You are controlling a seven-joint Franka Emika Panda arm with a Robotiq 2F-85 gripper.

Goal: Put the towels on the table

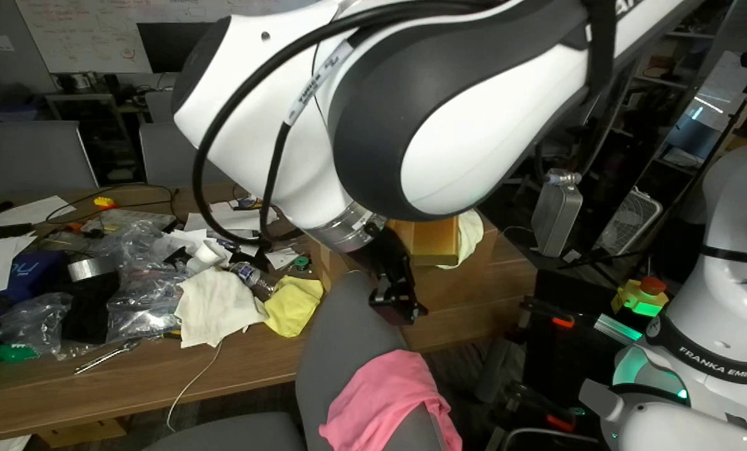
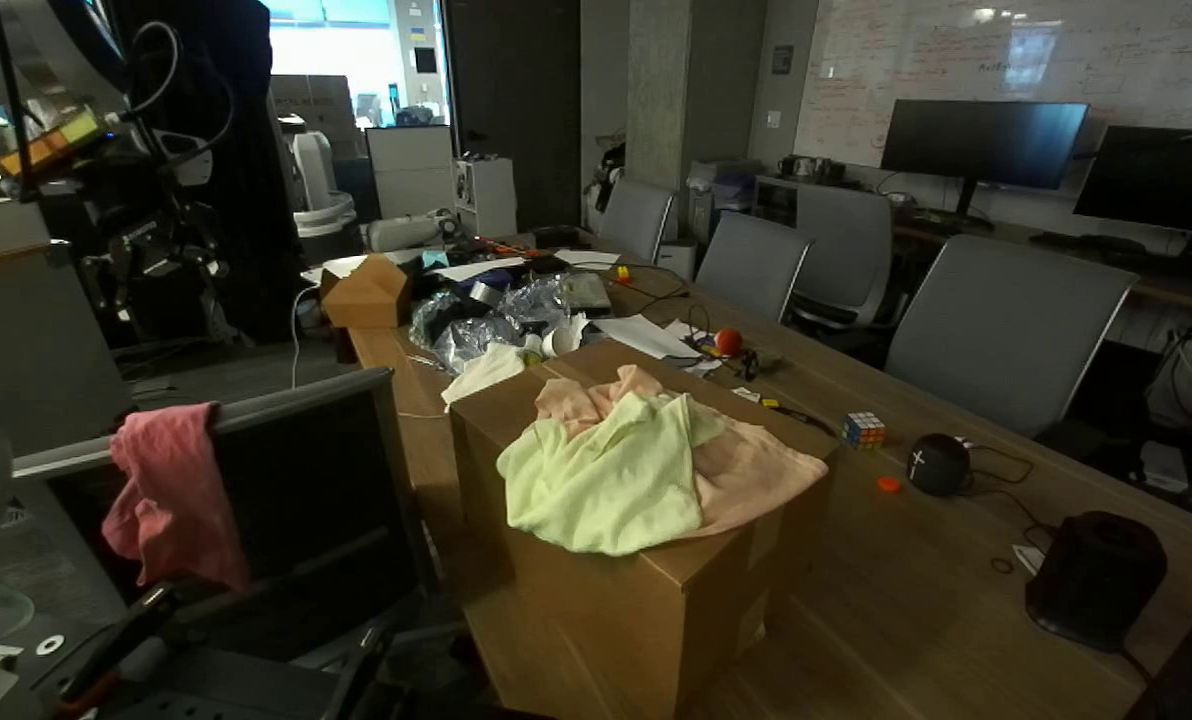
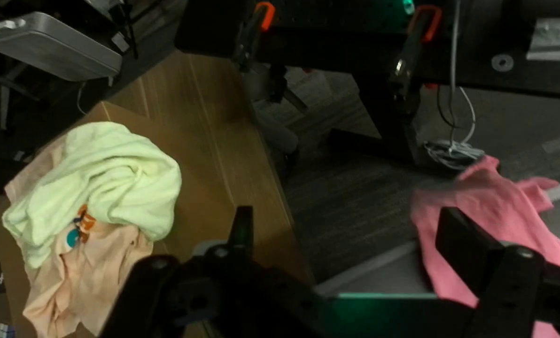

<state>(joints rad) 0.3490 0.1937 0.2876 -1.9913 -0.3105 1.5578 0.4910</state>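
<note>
Probably mostly done: in an exterior view a white towel [image 1: 218, 307] and yellow towel [image 1: 294, 305] lie on the table [image 1: 35, 391] near eight o'clock; a pink towel [image 1: 383, 394] over a chair [image 1: 348, 326] at six seems left. At nine in the wrist view a lime towel [image 3: 115, 164] and peach towel [image 3: 92, 277] top a cardboard box [image 2: 581, 620]; five towels in all; one gripper [image 3: 346, 218], wide, empty.

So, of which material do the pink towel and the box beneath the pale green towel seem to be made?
The pink towel looks like soft, matte fabric, draped in folds over the chair back; cotton or microfibre, I cannot tell. The box is likely matte cardboard: brown, flat panels with straight edges.
</note>
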